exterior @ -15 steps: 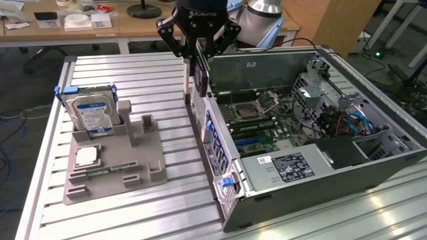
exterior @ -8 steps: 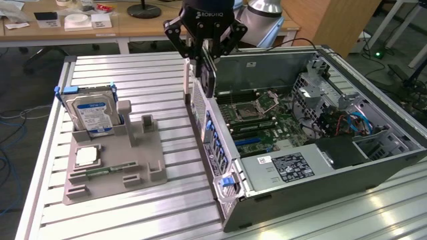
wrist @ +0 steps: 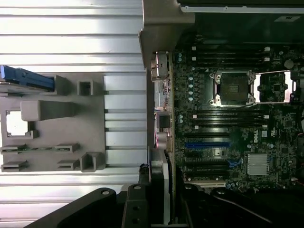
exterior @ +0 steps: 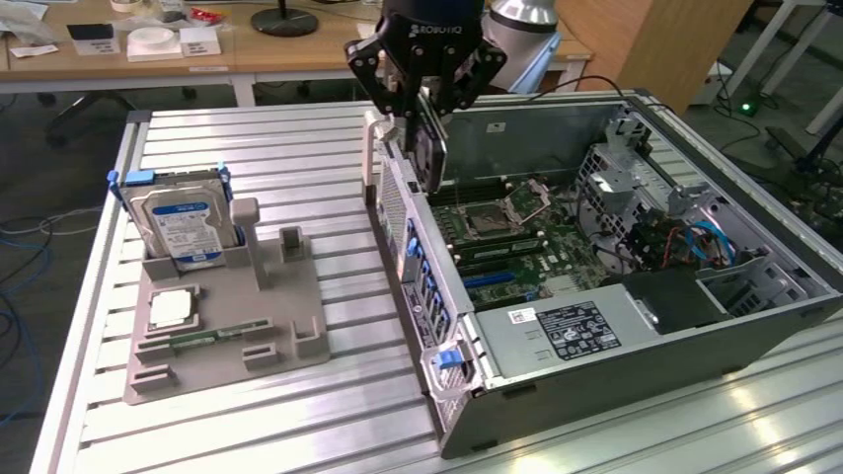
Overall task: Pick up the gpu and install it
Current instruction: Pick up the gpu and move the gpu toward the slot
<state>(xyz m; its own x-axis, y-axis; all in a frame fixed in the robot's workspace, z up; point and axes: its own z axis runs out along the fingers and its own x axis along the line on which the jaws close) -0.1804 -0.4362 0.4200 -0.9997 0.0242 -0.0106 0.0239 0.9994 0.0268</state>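
One gpu (exterior: 429,156) hangs upright, clamped in the claw (exterior: 425,111).

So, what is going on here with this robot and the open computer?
The robot arm's end effector holds the gpu on edge above the open computer case, close to its rear panel and over the motherboard. The card does not appear to be seated in a slot yet. Beside the case, a hard drive stands upright on the gray fixture.
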